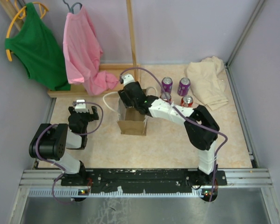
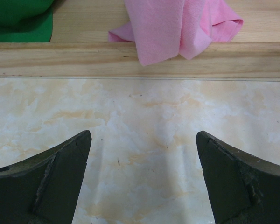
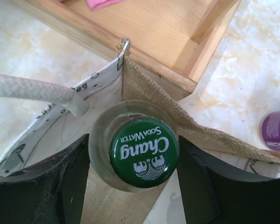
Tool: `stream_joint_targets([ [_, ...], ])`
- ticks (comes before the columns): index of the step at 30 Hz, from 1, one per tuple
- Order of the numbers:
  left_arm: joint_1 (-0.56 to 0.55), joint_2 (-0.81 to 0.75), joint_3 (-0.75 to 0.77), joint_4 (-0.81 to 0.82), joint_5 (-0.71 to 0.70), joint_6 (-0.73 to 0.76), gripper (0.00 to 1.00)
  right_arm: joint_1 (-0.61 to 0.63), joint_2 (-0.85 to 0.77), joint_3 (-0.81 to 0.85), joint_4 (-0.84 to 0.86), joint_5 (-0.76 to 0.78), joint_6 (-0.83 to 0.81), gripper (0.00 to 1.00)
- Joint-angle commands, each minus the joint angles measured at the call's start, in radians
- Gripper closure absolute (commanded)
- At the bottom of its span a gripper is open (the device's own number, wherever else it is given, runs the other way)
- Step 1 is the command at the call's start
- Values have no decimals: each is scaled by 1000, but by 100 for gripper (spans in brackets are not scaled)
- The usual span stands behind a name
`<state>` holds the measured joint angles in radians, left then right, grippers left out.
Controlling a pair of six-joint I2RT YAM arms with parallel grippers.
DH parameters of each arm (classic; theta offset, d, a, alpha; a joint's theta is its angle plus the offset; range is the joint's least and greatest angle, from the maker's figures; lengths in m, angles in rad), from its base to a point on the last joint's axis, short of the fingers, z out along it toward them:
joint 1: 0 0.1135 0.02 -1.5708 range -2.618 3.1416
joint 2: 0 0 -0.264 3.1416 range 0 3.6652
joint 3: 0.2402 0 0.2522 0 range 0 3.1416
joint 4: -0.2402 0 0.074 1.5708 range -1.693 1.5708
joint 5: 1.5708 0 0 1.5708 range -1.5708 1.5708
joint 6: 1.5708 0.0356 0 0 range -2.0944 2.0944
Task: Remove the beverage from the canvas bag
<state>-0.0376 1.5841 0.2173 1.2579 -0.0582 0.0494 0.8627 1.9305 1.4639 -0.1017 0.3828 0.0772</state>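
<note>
Right gripper (image 3: 133, 142) reaches down into the canvas bag (image 1: 133, 125) at mid-frame of the top view, fingers closed part-way on the green-capped soda bottle (image 3: 144, 156) standing in the bag's corner, gripping its body presumably for a straight lift (left gripper (image 2: 142, 177) wide open, idle).

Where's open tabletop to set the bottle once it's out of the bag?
Bare table in front of the canvas bag, toward the arm bases, and between the bag and the left gripper. Crowded right-rear: cans and cream cloth.
</note>
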Motion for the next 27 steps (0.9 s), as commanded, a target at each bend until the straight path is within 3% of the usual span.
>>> stream_joint_targets([
  [1, -4, 7, 13, 41, 11, 3, 0, -8, -180, 29, 175, 12, -15, 100],
  [11, -4, 7, 13, 41, 11, 4, 0, -8, -269, -21, 215, 12, -31, 100],
  [17, -5, 6, 14, 40, 11, 4, 0, -8, -403, 3, 202, 29, -93, 100],
  [27, -4, 7, 13, 40, 11, 4, 0, -8, -671, -62, 283, 203, -234, 100],
])
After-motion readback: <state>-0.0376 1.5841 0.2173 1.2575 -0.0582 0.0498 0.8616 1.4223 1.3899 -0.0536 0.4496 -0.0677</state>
